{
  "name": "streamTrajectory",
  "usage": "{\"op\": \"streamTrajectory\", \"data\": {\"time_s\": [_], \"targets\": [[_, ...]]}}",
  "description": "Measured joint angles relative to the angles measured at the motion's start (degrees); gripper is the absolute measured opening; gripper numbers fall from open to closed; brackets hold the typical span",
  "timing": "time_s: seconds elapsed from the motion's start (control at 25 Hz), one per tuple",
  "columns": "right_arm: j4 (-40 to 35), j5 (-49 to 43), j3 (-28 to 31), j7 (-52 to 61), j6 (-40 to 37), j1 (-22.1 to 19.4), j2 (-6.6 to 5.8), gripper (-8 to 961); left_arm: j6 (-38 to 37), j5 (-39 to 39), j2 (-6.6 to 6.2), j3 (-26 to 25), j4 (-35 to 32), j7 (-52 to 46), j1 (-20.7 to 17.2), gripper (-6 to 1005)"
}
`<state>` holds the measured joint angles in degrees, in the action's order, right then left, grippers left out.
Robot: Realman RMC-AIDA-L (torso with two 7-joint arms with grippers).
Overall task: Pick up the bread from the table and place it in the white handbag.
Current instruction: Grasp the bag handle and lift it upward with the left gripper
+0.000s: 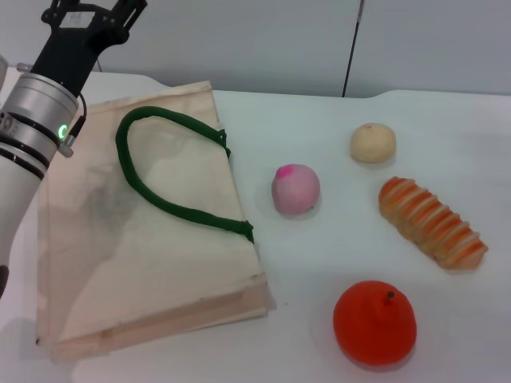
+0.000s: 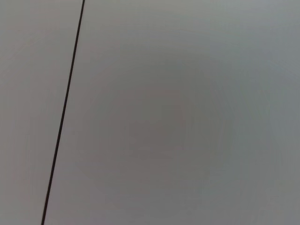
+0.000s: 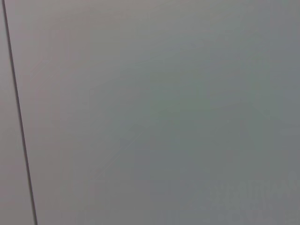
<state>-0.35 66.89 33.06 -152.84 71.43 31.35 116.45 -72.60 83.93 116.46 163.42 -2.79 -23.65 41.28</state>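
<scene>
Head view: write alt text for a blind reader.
A striped bread lies on a white table, right of a flat white handbag. Between them sit a pink ball, tan bun and orange fruit; the left gripper is raised far left.

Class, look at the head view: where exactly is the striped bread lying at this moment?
The bread lies on the table's right side, apart from the white handbag, below the tan bun and above the orange fruit.
</scene>
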Motion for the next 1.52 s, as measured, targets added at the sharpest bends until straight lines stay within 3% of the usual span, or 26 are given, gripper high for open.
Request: {"op": "streamTrajectory", "data": {"time_s": [0.56,0.72,0.88,1.0,1.24,1.52], "targets": [[0.01,0.00,0.17,0.00,0.00,-0.15,0.00,890,-0.25,0.00,-0.22,0.36,0.35,-3.92,0.27,844],[-0.01,0.00,0.17,0.00,-0.15,-0.15,0.00,889,0.90,-0.04,-0.70,0.44,0.99,-11.81,0.35,843],[-0.44,-0.01,0.16,0.05,-0.31,-0.21,-0.01,887,2.43,-1.99,-0.92,0.50,5.40,-27.57,0.64,843],[-0.61,0.00,0.16,0.25,-0.80,-0.30,-0.08,887,1.14,-11.10,-1.56,0.59,11.74,-39.75,1.28,843],[-0.63,-0.01,0.16,0.41,-1.11,-0.40,-0.15,885,-1.82,-30.86,-4.73,0.59,22.54,-61.28,4.14,842],[-0.71,-0.01,0.16,0.44,-1.12,-0.68,-0.25,883,-9.55,-47.98,-5.30,0.58,39.13,-77.77,6.35,842]]}}
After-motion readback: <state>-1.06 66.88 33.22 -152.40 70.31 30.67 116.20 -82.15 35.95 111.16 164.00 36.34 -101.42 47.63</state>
